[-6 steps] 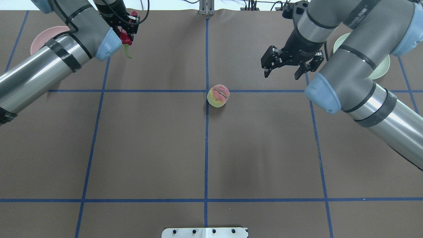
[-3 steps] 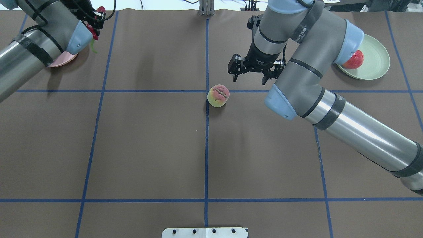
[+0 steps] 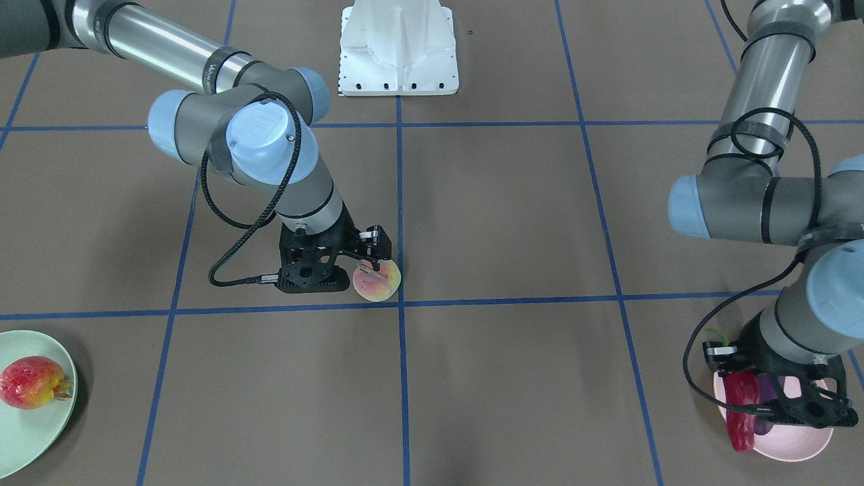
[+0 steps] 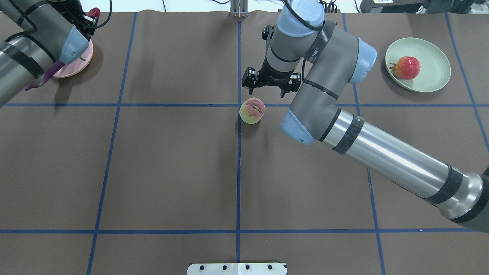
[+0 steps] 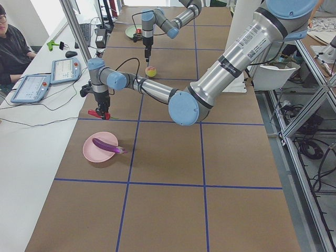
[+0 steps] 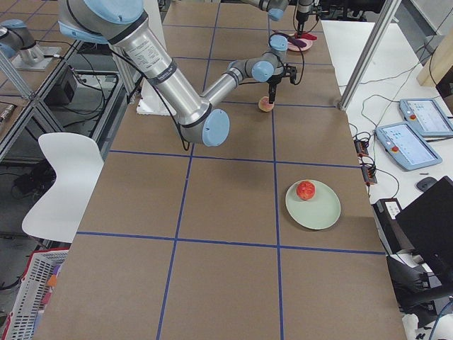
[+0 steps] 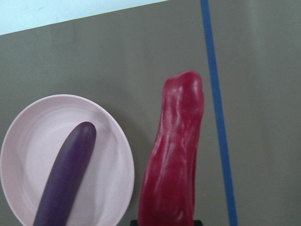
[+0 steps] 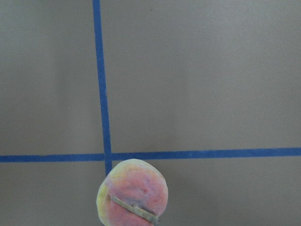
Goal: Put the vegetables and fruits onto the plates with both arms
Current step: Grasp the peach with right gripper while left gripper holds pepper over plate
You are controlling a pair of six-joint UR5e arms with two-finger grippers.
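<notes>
The right end effector [image 4: 267, 91] hangs just over the peach [image 4: 252, 110] at the desk's [image 4: 172, 160] centre, jaws spread, not yet touching it. The left end effector [image 3: 746, 405] clamps the chili pepper [image 7: 174, 155] in the air by the pink plate's [image 7: 28, 141] rim. The eggplant [image 7: 66, 179] lies across that plate. The red-and-yellow fruit [image 4: 408, 67] sits on the green plate [image 4: 435, 57].

My chili pepper [image 7: 176, 155] was glossy crimson, its stem [image 3: 713, 333] green. The eggplant [image 7: 66, 179] was deep purple against the pale pink plate [image 7: 23, 141]. The peach [image 4: 252, 110] was blotched pink and yellow-green, with a brown groove. The round fruit [image 4: 407, 67] was red streaked with yellow, on the mint green plate [image 4: 435, 57]. The table cover [image 4: 172, 164] was matte brown, gridded with blue tape lines [image 4: 237, 172]. My left arm [image 3: 769, 74] and right arm [image 4: 382, 152] were silver-grey with light-blue caps [image 4: 294, 130].
</notes>
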